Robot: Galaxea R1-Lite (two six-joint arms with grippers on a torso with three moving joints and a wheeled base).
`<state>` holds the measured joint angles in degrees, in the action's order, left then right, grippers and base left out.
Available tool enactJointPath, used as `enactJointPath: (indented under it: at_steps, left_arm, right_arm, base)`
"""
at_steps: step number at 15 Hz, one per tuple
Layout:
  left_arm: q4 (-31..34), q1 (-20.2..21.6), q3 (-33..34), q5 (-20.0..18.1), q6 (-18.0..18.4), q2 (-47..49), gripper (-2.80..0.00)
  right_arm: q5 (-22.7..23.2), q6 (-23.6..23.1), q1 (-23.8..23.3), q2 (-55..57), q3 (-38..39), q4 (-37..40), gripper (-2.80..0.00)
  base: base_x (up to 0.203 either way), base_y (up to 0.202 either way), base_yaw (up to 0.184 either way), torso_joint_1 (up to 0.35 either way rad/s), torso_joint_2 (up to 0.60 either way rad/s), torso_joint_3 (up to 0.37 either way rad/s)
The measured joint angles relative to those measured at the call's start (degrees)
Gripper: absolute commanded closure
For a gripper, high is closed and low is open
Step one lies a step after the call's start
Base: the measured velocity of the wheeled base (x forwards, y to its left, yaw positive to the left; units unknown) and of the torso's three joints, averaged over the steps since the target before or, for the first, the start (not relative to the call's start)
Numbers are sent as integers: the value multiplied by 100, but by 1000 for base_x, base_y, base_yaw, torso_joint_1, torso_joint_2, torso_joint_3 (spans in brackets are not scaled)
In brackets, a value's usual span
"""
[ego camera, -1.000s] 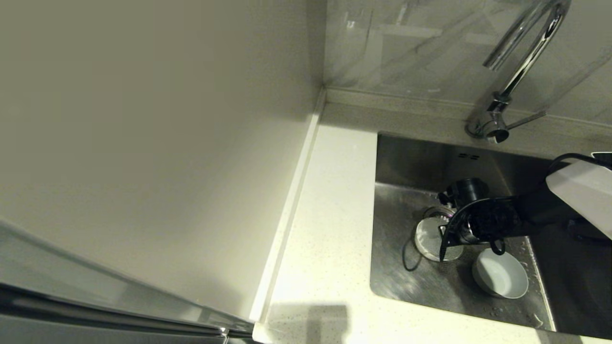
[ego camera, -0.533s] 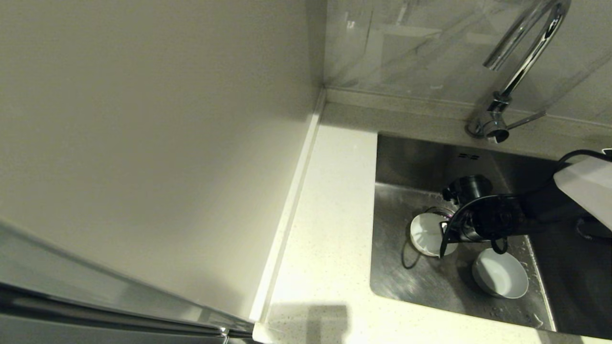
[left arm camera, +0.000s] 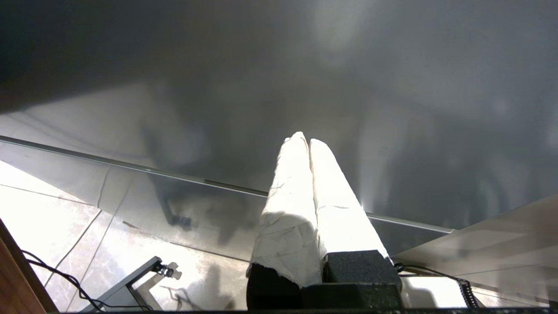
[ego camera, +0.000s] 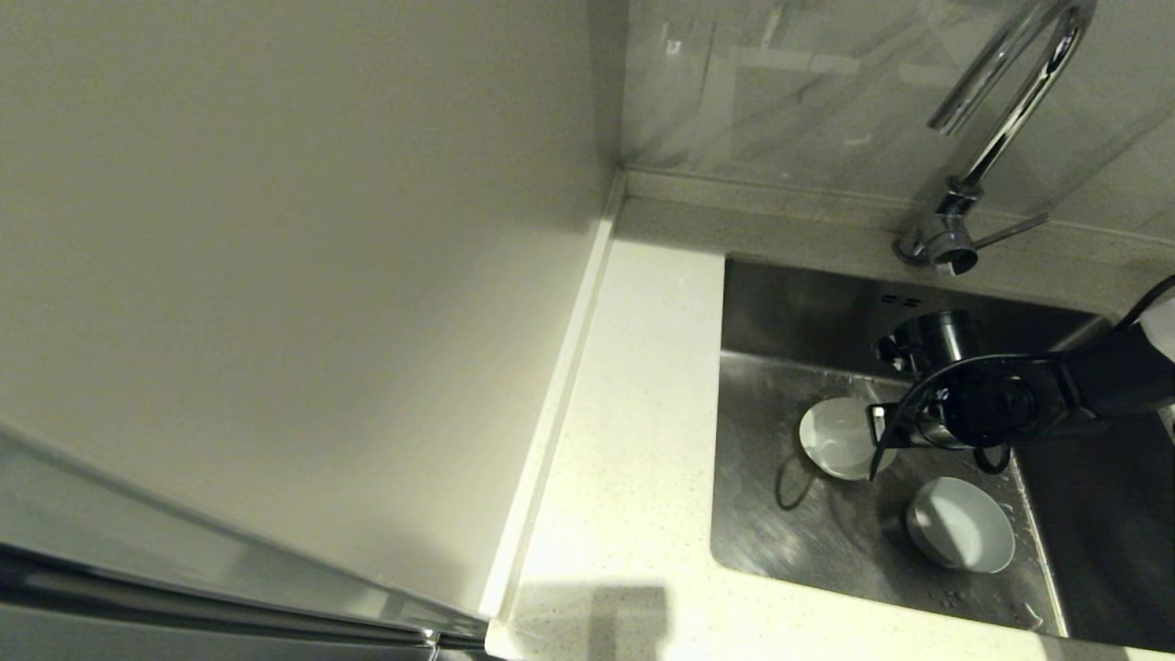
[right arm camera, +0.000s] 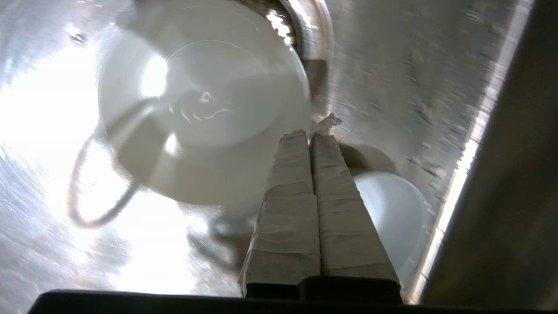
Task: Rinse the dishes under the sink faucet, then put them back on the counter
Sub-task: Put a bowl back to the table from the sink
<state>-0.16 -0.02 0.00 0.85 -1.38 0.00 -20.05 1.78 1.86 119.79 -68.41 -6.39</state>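
My right gripper (ego camera: 874, 442) reaches down into the sink (ego camera: 762, 542), shut on the rim of a white bowl (ego camera: 835, 439). The bowl hangs tilted just above the basin floor and casts a shadow to its left. In the right wrist view the taped fingertips (right arm camera: 301, 141) meet at the edge of the white bowl (right arm camera: 205, 100), and the drain (right arm camera: 314, 35) peeks out behind it. A pale bluish-white bowl (ego camera: 959, 525) rests upright on the sink floor nearer me, also seen as the bluish bowl (right arm camera: 392, 213). The faucet (ego camera: 1001, 119) stands behind the sink. My left gripper (left arm camera: 305, 141) is shut and empty, off to the side.
The white counter (ego camera: 633, 441) runs along the left of the sink, bounded by a cream wall panel (ego camera: 303, 275). The faucet's thin lever (ego camera: 1010, 229) sticks out to the right at its base. A dark cable loop hangs under my right wrist.
My right gripper has risen a little, lifting the white bowl near the drain and tilting it. The bluish bowl has stayed put.
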Motion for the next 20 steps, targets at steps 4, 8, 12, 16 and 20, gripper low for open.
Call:
enactJointPath:
  at_steps: [4, 8, 12, 16, 20]
  left_arm:
    - [0, 0, 0, 1, 1, 0, 0]
    - [2, 0, 0, 2, 0, 0, 0]
    - [0, 0, 0, 2, 0, 0, 0]
    - [0, 0, 0, 0, 1, 0, 0]
    - [2, 0, 0, 2, -2, 0, 0]
  right_arm:
    - [13, 15, -298, -512, 398, -5, 0]
    - [21, -5, -379, -652, 484, -5, 0]
    - [16, -21, -390, -296, 37, 2, -280]
    - [54, -5, -434, 42, -205, 2, -280]
    - [213, 54, -489, 384, -519, 11, -280]
  base:
    - [0, 0, 0, 0, 0, 0]
    - [0, 0, 0, 0, 0, 0]
    - [0, 0, 0, 0, 0, 0]
    - [0, 0, 0, 0, 0, 0]
    - [0, 0, 0, 0, 0, 0]
